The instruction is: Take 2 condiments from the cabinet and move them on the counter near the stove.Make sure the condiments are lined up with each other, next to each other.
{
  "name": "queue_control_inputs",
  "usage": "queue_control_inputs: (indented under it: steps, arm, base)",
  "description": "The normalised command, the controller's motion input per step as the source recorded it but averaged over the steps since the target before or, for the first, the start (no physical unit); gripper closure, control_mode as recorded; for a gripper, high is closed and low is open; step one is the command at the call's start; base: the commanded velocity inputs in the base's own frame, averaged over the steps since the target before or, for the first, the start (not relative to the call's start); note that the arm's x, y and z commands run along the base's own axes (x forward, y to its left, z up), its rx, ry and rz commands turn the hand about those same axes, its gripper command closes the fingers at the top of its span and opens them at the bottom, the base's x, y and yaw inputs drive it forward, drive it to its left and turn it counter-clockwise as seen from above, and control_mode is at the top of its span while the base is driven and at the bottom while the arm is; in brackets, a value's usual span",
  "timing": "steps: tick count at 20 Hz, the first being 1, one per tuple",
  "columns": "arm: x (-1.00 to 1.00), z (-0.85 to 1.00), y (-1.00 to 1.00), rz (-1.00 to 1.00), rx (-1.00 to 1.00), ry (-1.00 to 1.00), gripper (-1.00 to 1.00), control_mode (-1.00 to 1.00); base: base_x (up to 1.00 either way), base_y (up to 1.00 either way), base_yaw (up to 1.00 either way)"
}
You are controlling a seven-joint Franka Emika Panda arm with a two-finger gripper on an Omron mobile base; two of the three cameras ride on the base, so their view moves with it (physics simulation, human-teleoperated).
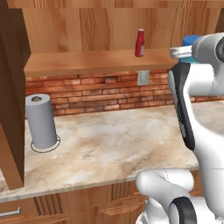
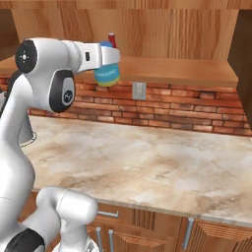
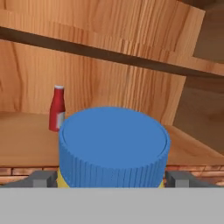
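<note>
Blue-lidded jar (image 3: 113, 146) was held clamped by end effector (image 3: 113, 178) before cabinet shelf (image 1: 87, 62), for transfer to desk (image 1: 118, 144); red bottle (image 1: 140, 43) left on shelf.

Red brick backsplash (image 1: 100, 94) with a pale wall outlet (image 1: 143, 77).

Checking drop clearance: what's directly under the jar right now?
The jar hangs in the jaws in front of the cabinet shelf edge, with the brick wall behind and counter far below. Its base is hidden in the hand view.

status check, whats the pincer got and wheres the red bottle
Pincer clamped on blue-lidded jar, jar off the shelf edge. Red bottle upright on cabinet shelf. Counter below.
</note>
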Motion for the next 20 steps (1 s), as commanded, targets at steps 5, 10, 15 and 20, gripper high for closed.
queue_control_inputs:
  steps: [5, 10, 15, 20]
  arm:
    - [-0.96, 0.00, 0.35, 0.09, 0.00, 0.00, 1.00, -1.00]
    - [-0.94, 0.00, 0.31, 0.18, 0.00, 0.00, 1.00, -1.00]
    - [-0.83, 0.00, 0.30, 0.19, 0.00, 0.01, 1.00, -1.00]
    - [-0.46, 0.00, 0.18, 0.13, 0.00, 0.01, 1.00, -1.00]
  base:
    - [0.00, 0.00, 0.00]
    - [0.00, 0.00, 0.00]
    - [0.00, 0.00, 0.00]
    - [0.00, 0.00, 0.00]
